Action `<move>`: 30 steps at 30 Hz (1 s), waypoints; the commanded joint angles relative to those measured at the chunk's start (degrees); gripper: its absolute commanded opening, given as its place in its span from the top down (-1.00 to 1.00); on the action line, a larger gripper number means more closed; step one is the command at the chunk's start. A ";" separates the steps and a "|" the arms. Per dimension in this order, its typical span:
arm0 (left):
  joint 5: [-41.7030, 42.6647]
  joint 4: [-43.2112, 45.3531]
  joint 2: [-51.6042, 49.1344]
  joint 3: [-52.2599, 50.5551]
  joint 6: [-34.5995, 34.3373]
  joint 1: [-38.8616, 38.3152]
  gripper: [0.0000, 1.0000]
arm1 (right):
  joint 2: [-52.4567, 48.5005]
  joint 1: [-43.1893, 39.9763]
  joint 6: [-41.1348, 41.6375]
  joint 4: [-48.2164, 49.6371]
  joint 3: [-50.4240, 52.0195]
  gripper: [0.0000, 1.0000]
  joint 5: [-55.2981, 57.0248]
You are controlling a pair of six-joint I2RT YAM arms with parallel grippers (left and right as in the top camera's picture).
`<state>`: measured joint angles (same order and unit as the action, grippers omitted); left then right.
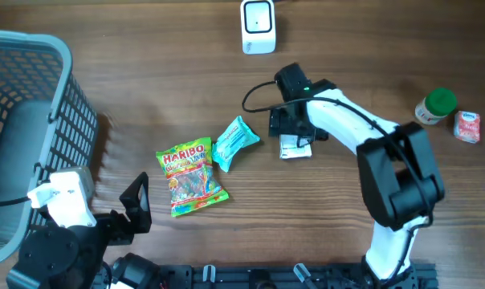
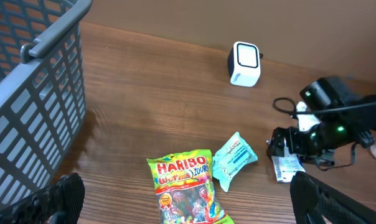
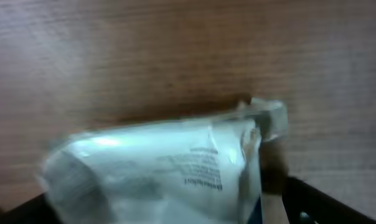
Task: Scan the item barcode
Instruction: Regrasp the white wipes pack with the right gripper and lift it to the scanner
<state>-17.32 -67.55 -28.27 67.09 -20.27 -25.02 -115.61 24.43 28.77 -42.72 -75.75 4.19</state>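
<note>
A white printed packet (image 1: pixel 295 148) lies flat on the wooden table, with barcode lines showing on it in the left wrist view (image 2: pixel 286 167). My right gripper (image 1: pixel 291 128) hovers low over the packet's far end, open, its dark fingers either side. The packet (image 3: pixel 163 168) fills the lower half of the blurred right wrist view, between the fingers of the right gripper (image 3: pixel 175 214). The white scanner (image 1: pixel 258 26) stands at the back edge. My left gripper (image 1: pixel 135 210) waits open near the front left, empty, its fingers (image 2: pixel 57 199) framing the Haribo bag (image 2: pixel 185 190).
A Haribo worms bag (image 1: pixel 189 177) and a teal packet (image 1: pixel 234 141) lie mid-table. A grey mesh basket (image 1: pixel 59 50) stands at the left. A green-capped bottle (image 1: pixel 435 106) and a small pink carton (image 1: pixel 467 127) sit at the right.
</note>
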 commanded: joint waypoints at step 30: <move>-19.85 30.91 0.04 13.53 10.91 0.15 -1.00 | 4.90 -15.67 -34.82 -12.98 -9.38 -0.11 -70.18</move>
<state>-34.81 -36.73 -28.23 78.43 -11.62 -25.02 -111.94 8.62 -3.84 -56.10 -84.01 -64.51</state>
